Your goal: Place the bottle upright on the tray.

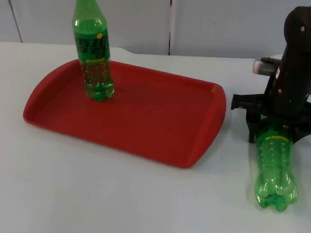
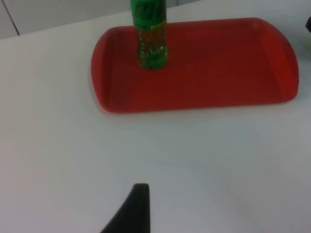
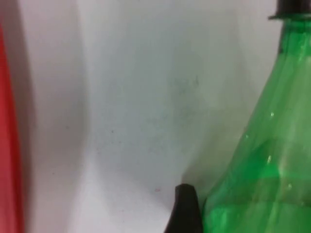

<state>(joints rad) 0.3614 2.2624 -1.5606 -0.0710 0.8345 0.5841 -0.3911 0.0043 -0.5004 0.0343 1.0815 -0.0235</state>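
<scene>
A green bottle [image 1: 94,52] stands upright on the far left part of the red tray [image 1: 160,122]; the left wrist view shows the same bottle [image 2: 151,36] and tray [image 2: 218,73]. A second green bottle [image 1: 276,171] lies on its side on the white table right of the tray, base toward the front edge. My right gripper [image 1: 276,131] is down over this bottle's upper part, closed on it, one finger on each side. In the right wrist view a black fingertip [image 3: 184,208] sits right beside the green shoulder [image 3: 262,160]. My left gripper [image 2: 136,211] waits over the table in front of the tray.
The grey partition wall [image 1: 201,20] closes off the table behind the tray. The tray's right rim [image 1: 217,114] lies a short way left of the right gripper. Bare white table [image 1: 116,197] stretches in front of the tray.
</scene>
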